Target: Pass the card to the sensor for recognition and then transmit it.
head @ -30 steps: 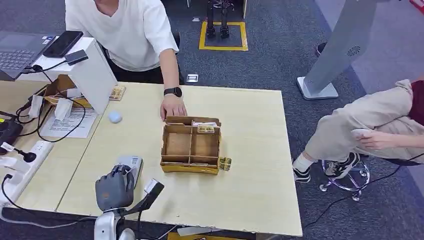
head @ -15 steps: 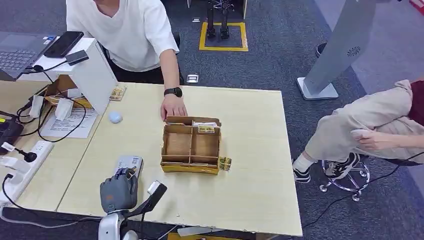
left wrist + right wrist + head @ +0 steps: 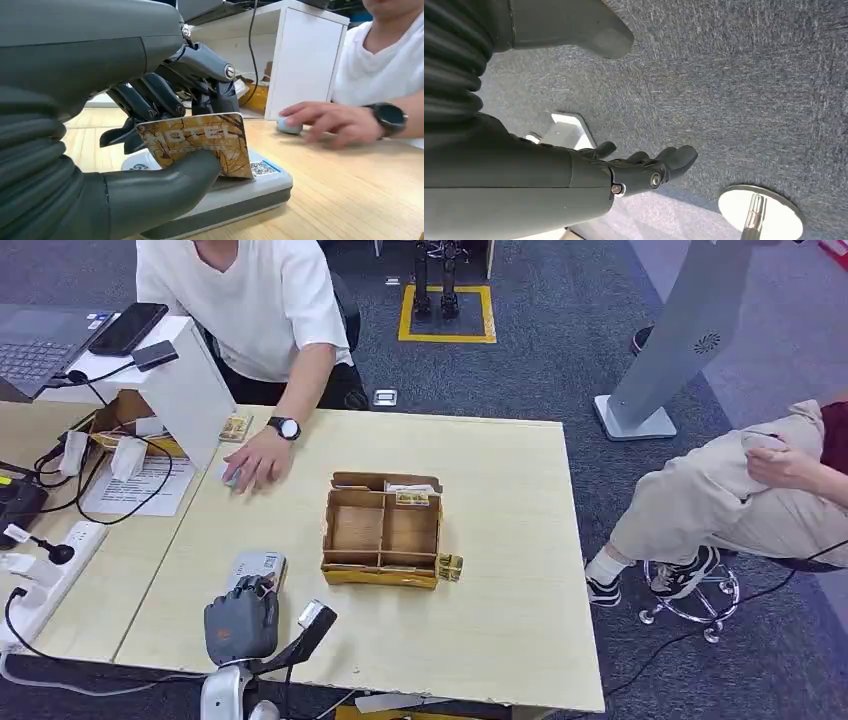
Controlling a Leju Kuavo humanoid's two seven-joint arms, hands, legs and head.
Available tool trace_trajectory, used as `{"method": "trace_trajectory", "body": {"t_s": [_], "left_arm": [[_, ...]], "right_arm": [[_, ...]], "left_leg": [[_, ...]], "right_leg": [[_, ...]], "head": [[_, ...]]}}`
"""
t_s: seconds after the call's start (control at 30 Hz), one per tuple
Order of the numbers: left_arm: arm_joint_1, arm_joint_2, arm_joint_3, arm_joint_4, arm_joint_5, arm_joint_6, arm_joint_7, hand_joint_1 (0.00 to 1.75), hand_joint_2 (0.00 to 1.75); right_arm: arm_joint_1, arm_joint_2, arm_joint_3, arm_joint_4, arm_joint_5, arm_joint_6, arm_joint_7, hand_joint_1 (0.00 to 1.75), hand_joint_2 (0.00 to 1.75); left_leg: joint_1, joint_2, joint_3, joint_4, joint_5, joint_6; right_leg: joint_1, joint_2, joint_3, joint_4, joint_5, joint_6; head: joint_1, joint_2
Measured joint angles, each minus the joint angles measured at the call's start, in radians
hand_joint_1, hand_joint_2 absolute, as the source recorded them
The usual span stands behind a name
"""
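My left hand (image 3: pixel 241 624) (image 3: pixel 150 115) hovers at the near left of the table, just over the grey card sensor (image 3: pixel 262 566) (image 3: pixel 250 190). It pinches a brown and gold hotel card (image 3: pixel 197 142) between thumb and fingers, the card held upright above the sensor's top. My right hand (image 3: pixel 644 170) hangs beside my body over grey carpet, fingers loosely apart and holding nothing.
A cardboard divider box (image 3: pixel 381 530) with several cards sits mid-table. A person in a white shirt has a hand (image 3: pixel 255 462) (image 3: pixel 330 120) on a small pale mouse. A white stand (image 3: pixel 170 375), cables and a power strip (image 3: pixel 45 570) lie left. A seated person (image 3: pixel 750 490) is on the right.
My left hand has lowered slightly toward the sensor with the card. The person's hand has moved from the box's far edge over to the mouse on the left.
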Motion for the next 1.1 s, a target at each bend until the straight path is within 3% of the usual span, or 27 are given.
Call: {"method": "trace_trajectory", "body": {"t_s": [0.07,0.27,0.37,0.53,0.67,1.1], "left_arm": [[0.0,0.001,-0.006,0.002,0.043,0.0,-0.017,1.75,1.75],[0.003,-0.014,-0.026,-0.068,0.553,0.0,-0.323,1.75,1.75],[0.002,-0.013,-0.056,-0.152,0.704,-0.001,-0.386,1.75,1.75],[-0.038,-0.006,-0.119,-0.281,0.731,-0.002,-0.351,1.75,1.75],[-0.088,0.0,-0.147,-0.327,0.734,-0.006,-0.318,1.75,1.75],[-0.251,0.034,-0.208,-0.313,0.887,-0.066,-0.214,1.75,1.75]], "right_arm": [[0.0,0.0,0.0,0.0,0.0,0.0,0.0,0.0,1.75],[0.001,0.0,0.0,0.002,-0.003,0.0,-0.013,0.0,1.75],[0.003,-0.001,0.0,0.002,0.0,0.0,-0.017,0.0,1.75],[0.001,-0.002,0.0,0.003,0.019,0.0,-0.017,0.0,1.75],[-0.002,-0.001,0.001,0.003,0.033,0.0,-0.016,0.0,1.75],[-0.018,-0.001,0.008,0.003,0.061,0.0,-0.013,0.0,1.75]], "left_leg": [[0.0,0.0,0.0,0.0,0.0,0.0],[0.0,0.0,0.0,0.0,0.0,0.0],[0.0,0.0,0.0,0.0,0.0,0.0],[0.0,0.0,-0.001,0.0,0.0,0.0],[0.0,0.0,-0.001,0.0,0.0,0.0],[0.0,0.0,-0.002,0.0,0.0,0.0]], "right_leg": [[0.0,0.0,0.0,0.0,0.0,0.0],[0.0,0.0,0.0,0.0,0.0,0.0],[0.0,0.0,-0.001,0.0,0.0,0.0],[0.0,0.001,-0.001,0.0,0.0,0.0],[0.0,0.0,-0.001,0.0,0.0,0.0],[0.0,0.0,-0.002,0.0,0.0,0.0]], "head": [[0.0,0.0],[0.0,0.0],[0.0,0.0],[0.0,0.0],[0.0,0.0],[0.0,0.0]]}}
